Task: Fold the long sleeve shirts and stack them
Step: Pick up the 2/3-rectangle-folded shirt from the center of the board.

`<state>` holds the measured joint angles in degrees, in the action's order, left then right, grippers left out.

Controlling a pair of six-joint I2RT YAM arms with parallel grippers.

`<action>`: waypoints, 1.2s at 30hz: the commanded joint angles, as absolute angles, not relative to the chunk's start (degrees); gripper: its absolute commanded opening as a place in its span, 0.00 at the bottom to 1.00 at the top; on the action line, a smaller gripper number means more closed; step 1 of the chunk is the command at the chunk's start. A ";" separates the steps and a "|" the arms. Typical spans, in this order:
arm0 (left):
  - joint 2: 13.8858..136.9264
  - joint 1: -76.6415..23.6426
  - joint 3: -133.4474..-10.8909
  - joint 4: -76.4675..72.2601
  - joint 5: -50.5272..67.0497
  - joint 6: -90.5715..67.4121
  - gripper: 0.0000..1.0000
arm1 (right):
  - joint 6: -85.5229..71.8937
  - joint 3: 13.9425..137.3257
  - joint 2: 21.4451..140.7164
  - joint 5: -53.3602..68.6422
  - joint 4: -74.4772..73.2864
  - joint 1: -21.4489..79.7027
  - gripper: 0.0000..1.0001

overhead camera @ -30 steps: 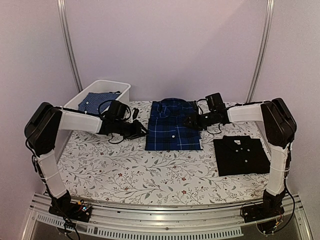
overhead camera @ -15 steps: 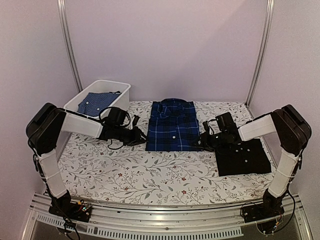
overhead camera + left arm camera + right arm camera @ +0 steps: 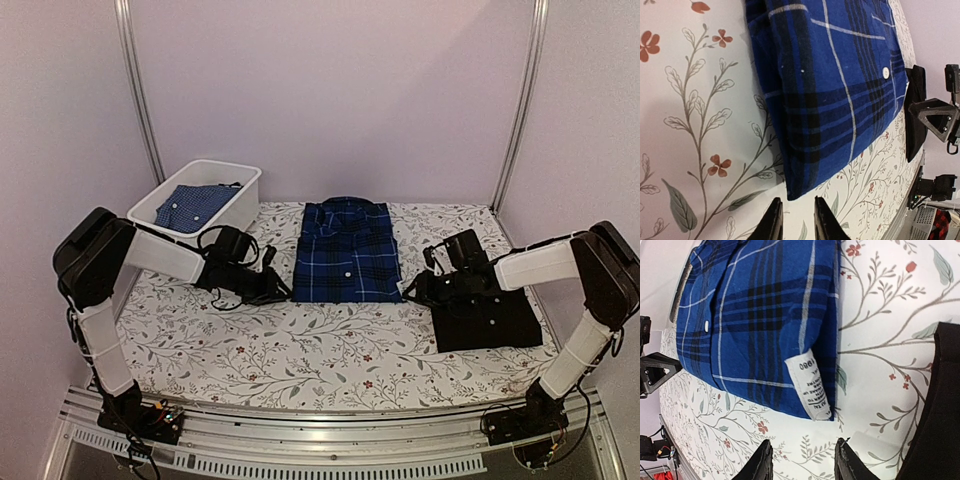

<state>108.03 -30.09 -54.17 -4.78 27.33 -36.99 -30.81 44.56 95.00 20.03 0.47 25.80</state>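
Left tool (image 3: pixel 796 226): fingers narrowly apart, empty, just off near-left hem corner of plaid shirt (image 3: pixel 347 250). Right tool (image 3: pixel 804 465): wider apart, empty, between near-right corner and black shirt (image 3: pixel 487 312). Plaid shirt folded flat mid-worktop (image 3: pixel 300 340), long axis near-to-far, collar toward far wall. Risk: pinching top layer only, so fold opens on lift; right tool possibly snags black shirt edge.
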 commanded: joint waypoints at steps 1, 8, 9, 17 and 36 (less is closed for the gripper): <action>109.12 -30.14 -53.47 -3.96 26.87 -35.77 0.22 | -29.07 43.57 94.78 17.05 -1.45 25.69 0.41; 110.96 -31.02 -55.54 -3.72 25.60 -35.95 0.23 | -27.96 44.58 96.79 16.42 -1.23 25.80 0.37; 111.20 -31.10 -55.81 -3.62 25.47 -35.88 0.22 | -27.81 44.64 97.12 16.38 -1.11 25.83 0.36; 111.97 -31.48 -56.87 -3.09 24.89 -35.72 0.22 | -26.48 46.50 100.81 15.48 -0.88 27.12 0.35; 112.14 -32.56 -56.64 -3.38 25.54 -36.17 0.23 | -26.89 48.36 104.41 14.56 -0.45 28.35 0.29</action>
<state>111.28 -31.75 -56.53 -3.64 25.17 -36.49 -27.03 48.38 102.30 16.08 1.61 27.77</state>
